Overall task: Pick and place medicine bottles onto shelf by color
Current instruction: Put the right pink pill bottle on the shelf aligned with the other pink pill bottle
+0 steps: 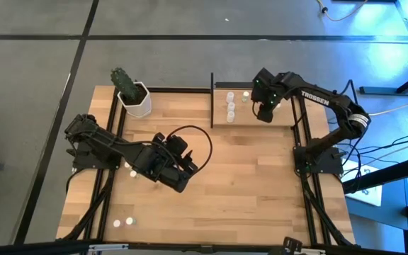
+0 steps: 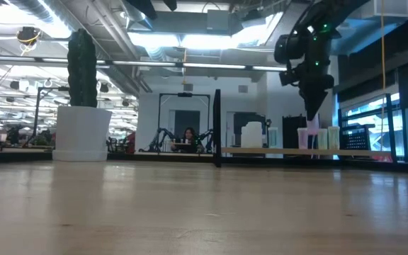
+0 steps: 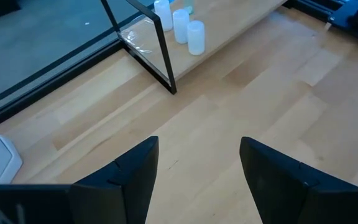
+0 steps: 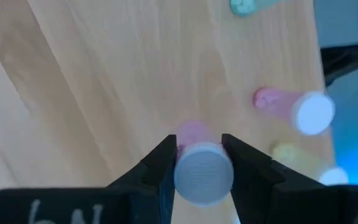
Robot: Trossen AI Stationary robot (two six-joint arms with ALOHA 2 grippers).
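Robotics lab: robot arms behind

Two matte-black jointed arms, each ending in a hand of two flat, wedge-shaped black fingers. The right arm carries white "TROSSEN" lettering along its upper link and small green indicator lights near the wrist. A thin black cable loops beside the left arm, with more cables trailing beside the right arm's base.
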